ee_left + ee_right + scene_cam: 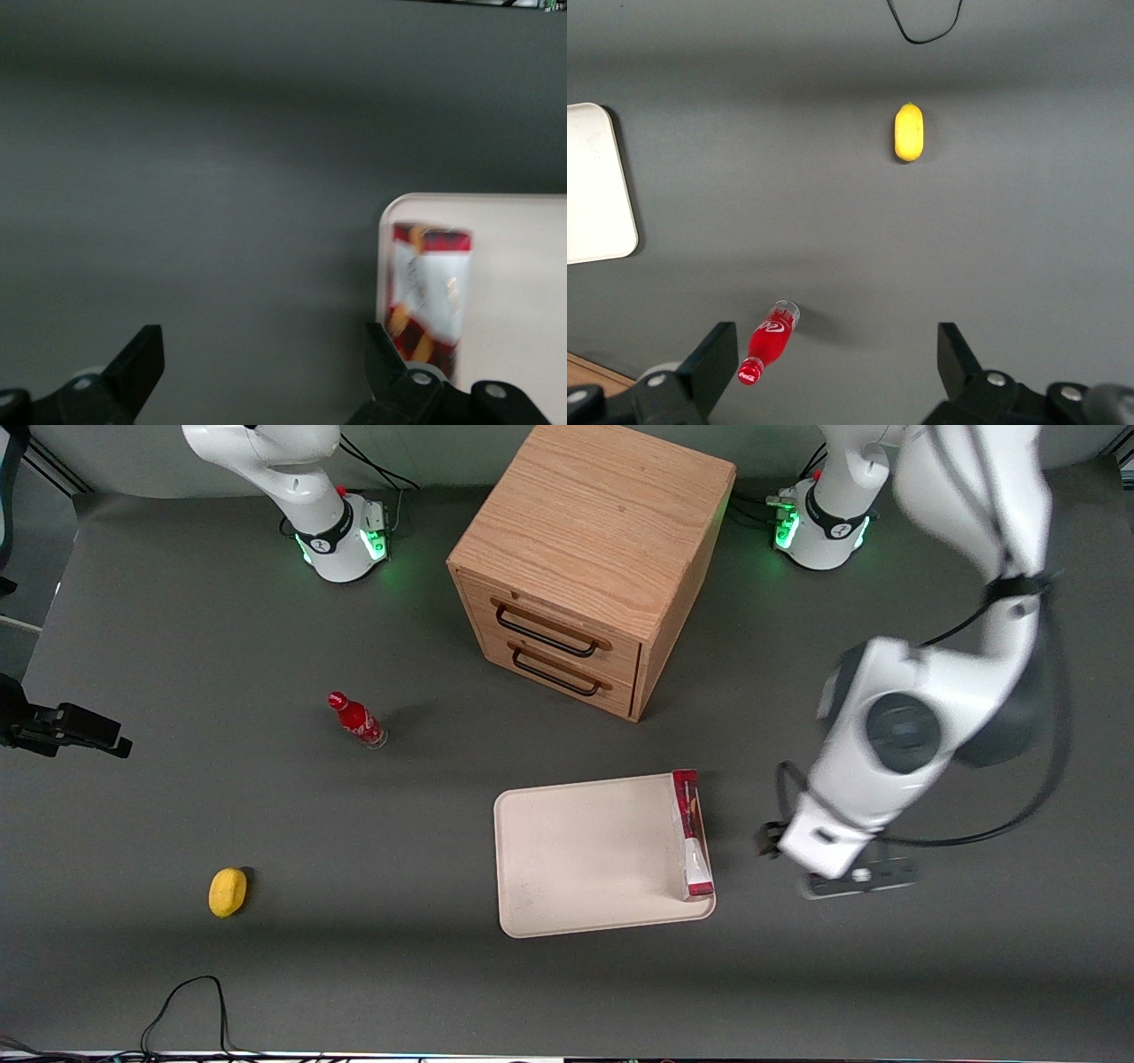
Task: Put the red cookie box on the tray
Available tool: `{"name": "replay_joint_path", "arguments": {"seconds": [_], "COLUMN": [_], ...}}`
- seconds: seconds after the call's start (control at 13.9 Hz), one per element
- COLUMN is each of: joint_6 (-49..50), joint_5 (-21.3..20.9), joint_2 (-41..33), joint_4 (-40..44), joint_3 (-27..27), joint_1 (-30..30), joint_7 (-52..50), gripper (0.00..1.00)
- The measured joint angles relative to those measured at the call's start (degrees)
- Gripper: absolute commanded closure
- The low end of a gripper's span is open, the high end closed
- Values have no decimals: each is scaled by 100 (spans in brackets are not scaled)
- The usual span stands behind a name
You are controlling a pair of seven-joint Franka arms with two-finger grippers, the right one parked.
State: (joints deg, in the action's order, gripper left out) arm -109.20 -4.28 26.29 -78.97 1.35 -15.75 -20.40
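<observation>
Front view: the red cookie box [692, 834] stands on its long thin edge on the tray [585, 859], running along the tray's rim at the working arm's end, from the corner nearer the cabinet almost to the corner nearest the camera. Its narrow top edge shows dark red with a pale patch toward the camera end. The tray lies on the grey table [177, 629], nearer the camera than the wooden two-drawer cabinet [589, 567]. The left gripper [828, 872] hangs over bare tabletop just beside the tray, apart from the box; its fingers are hidden under the wrist here. A small red-capped soda bottle [357, 721] and a yellow lemon-like object [228, 892] sit toward the parked arm's end.

Left wrist view: the gripper [266, 372] is spread wide with nothing between its fingers [137, 359]. The box [427, 297] appears with a red checked band and a pale printed face, blurred, just inside the tray's [523, 266] rounded corner.

Right wrist view: tray corner [598, 186], bottle [771, 341] and yellow object [908, 132] on the table.
</observation>
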Motion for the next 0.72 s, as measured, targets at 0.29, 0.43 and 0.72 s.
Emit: {"name": "replay_joint_path", "arguments": {"seconds": [0.29, 0.43, 0.72], "joint_6": [1102, 1204, 1204], "joint_5": [490, 500, 498], "joint_2": [-959, -1395, -2344], "joint_4": [-77, -367, -1294], "joint_3": [575, 614, 619], "joint_1": [543, 754, 935], "joint_7": [2147, 2540, 2817], "gripper": [0, 0, 0]}}
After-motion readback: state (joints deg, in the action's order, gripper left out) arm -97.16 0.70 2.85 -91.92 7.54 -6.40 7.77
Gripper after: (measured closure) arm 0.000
